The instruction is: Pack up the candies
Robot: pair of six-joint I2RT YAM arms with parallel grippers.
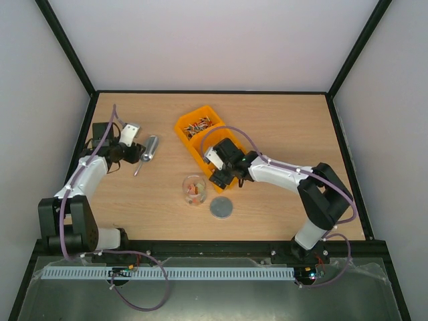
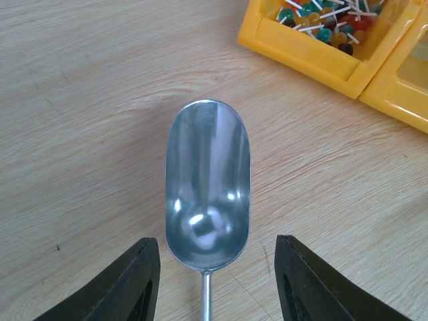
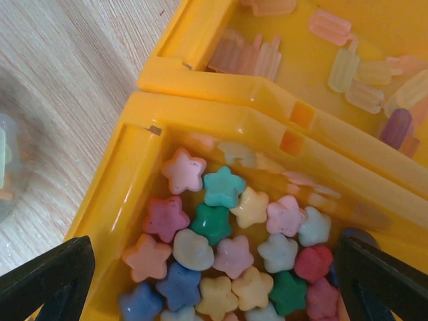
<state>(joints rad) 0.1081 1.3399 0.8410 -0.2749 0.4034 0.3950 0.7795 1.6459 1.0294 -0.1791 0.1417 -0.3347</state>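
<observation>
Right gripper [image 3: 214, 284] is hanging wide open directly over the star-shaped candies [image 3: 215, 224], which are lying in a yellow bin [image 3: 124, 194] near the tabletop's [image 1: 287, 127] middle. Left gripper [image 2: 217, 281] is standing part-open astride the scoop [image 2: 207, 174], holding nothing.

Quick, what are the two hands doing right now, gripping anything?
Left hand: open, holding nothing; the metal scoop lies between its fingers, untouched.
Right hand: open wide, empty, over the star candies in the yellow bin.
</observation>
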